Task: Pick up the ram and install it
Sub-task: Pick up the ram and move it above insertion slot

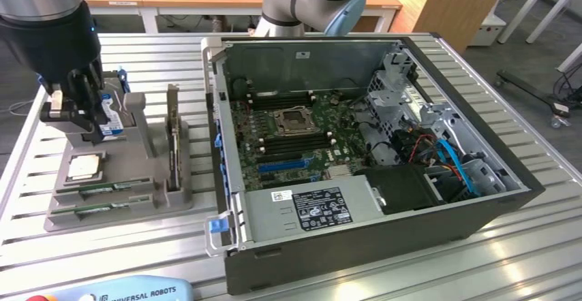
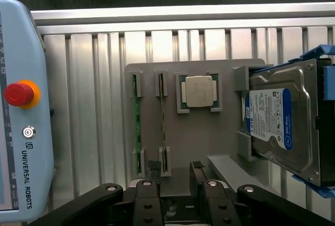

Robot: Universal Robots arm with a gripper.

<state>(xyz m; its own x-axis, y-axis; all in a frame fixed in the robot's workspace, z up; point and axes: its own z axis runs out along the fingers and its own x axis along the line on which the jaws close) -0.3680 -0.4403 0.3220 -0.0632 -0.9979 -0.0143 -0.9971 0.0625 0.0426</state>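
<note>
two black fingers (image 2: 153, 166) of the gripper (image 2: 175, 169) stand well apart, released, with nothing between them. the jaws hang over the near edge of a matte grey moulded holder (image 2: 209, 132), a flat block with raised slots and pockets. just ahead of the jaws, almost in line with one fingertip, the ram (image 2: 162, 116) lies on edge in its slot. it is a thin, narrow green board, long and straight, cradled at both ends by grey brackets. a second ram stick (image 2: 134, 121) of the same shape lies parallel to it, one slot further out to the side. beyond the gap between the jaws, a square processor chip (image 2: 199, 91) with a dull silver lid rests flat in its pocket. off to the other side of the jaws a hard drive (image 2: 282, 126) stands on edge in the holder, grey metal with a white and blue label. past the second stick, a pale blue teach pendant (image 2: 36, 53) with a round red stop button (image 2: 19, 94) lies on the ribbed aluminium table (image 2: 89, 105). a dark expansion card (image 1: 173, 137) stands upright in the holder, between the jaws and the open computer case (image 1: 382, 246). that case, dark sheet metal, is farthest off and shows its green motherboard (image 1: 328, 114).
</note>
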